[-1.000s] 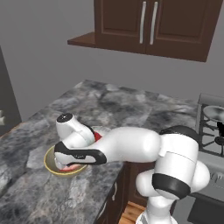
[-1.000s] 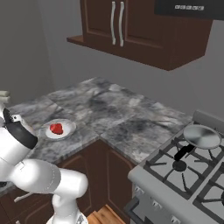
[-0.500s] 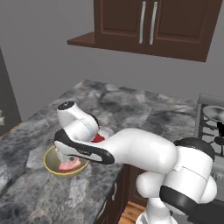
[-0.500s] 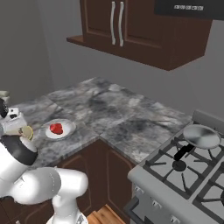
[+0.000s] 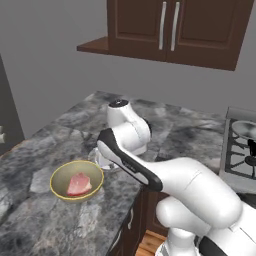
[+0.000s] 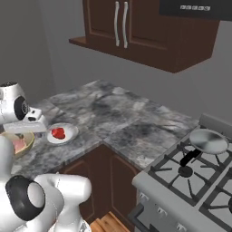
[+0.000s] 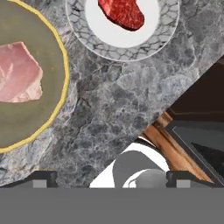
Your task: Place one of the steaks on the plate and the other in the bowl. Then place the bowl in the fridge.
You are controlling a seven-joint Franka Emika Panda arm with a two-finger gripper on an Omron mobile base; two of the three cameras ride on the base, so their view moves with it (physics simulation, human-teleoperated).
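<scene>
Hovering above the worktop (image 7: 131, 100) with fingers (image 7: 43, 178) spread wide and holding nothing, the gripper (image 7: 111, 180) sits between steps: the paler steak (image 7: 17, 72) lies in the bowl (image 7: 52, 109) at ten o'clock in the hand view, the darker steak (image 7: 122, 12) on the plate (image 7: 168, 26) at twelve. Both placements look done, so I judge the next move is drawing the empty gripper further away from the bowl.

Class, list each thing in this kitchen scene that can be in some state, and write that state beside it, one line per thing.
Bowl: upright on the counter, holding the pink steak.
Plate: flat on the counter beside the bowl, holding the dark red steak.
Gripper: jaws open, empty, above the counter.
Upper cabinet: doors closed.
Pan: on a stove burner, empty.
</scene>
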